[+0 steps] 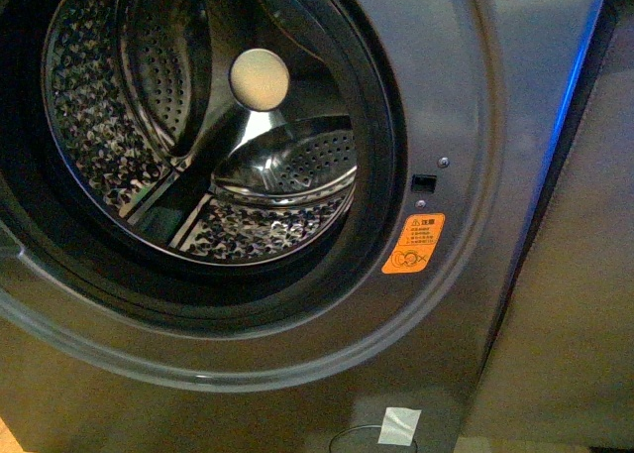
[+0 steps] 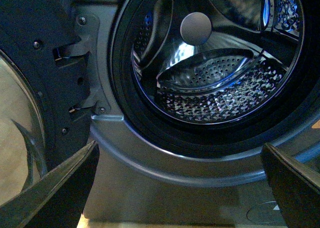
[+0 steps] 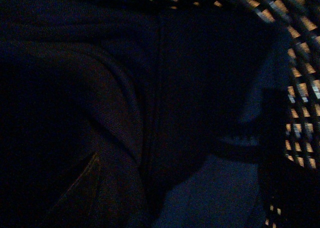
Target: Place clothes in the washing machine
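Front cam: you're square to the washer [image 1: 515,126], port open, and the drum [image 1: 109,136] shows perforated steel, paddles and a round hub [image 1: 260,79] at the back. The orange sticker [image 1: 414,243] sits just right of the port rim, under a small black latch slot [image 1: 424,182]. There's a white tape patch [image 1: 399,425] low down below the port. Neither arm shows in this view. L wrist cam: the L gripper [image 2: 179,147] has its fingers [image 2: 65,183] spread wide w/ nothing between them. It points at the lower port rim from just outside, w/ the drum beyond. The door [image 2: 45,63] is swung open beside the port on its hinge. R wrist cam is v. dim. The clothes [image 3: 190,88] fill nearly all of it: navy knit in soft folds, a seam running through, lying against a mesh wall [image 3: 300,98] w/ light through the holes. So the clothes aren't in the drum yet. R gripper: you can't tell its state, too dark to make out the fingers.
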